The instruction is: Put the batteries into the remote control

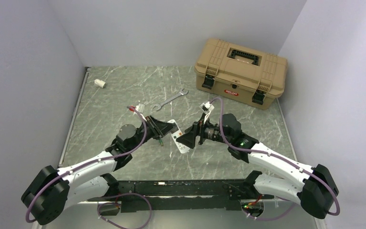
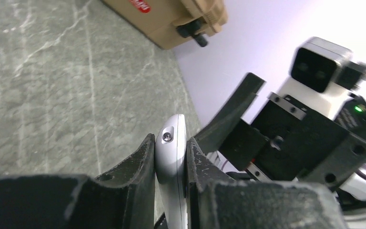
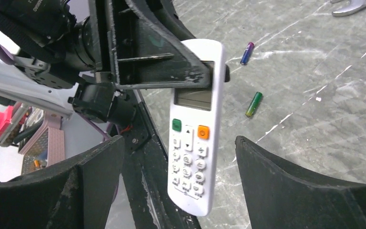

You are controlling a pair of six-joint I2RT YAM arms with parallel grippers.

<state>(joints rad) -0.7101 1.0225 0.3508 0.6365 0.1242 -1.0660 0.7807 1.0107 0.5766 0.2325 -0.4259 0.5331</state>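
Observation:
My left gripper (image 2: 170, 145) is shut on the upper end of the white remote control (image 2: 172, 157) and holds it above the table. In the right wrist view the remote (image 3: 194, 143) hangs with its button face toward the camera. My right gripper (image 3: 178, 140) is open, with a finger on each side of the remote's lower end, not touching it. In the top view both grippers meet at the table's middle, left (image 1: 167, 129), right (image 1: 187, 138). The dark blue-purple battery (image 3: 247, 53) and the green battery (image 3: 253, 104) lie loose on the table beyond the remote.
A metal wrench (image 1: 170, 100) lies behind the grippers. A tan toolbox (image 1: 240, 71) stands shut at the back right. A short white tube stub (image 1: 99, 83) lies at the back left. Small white and red parts (image 1: 137, 109) are fixed on the left arm.

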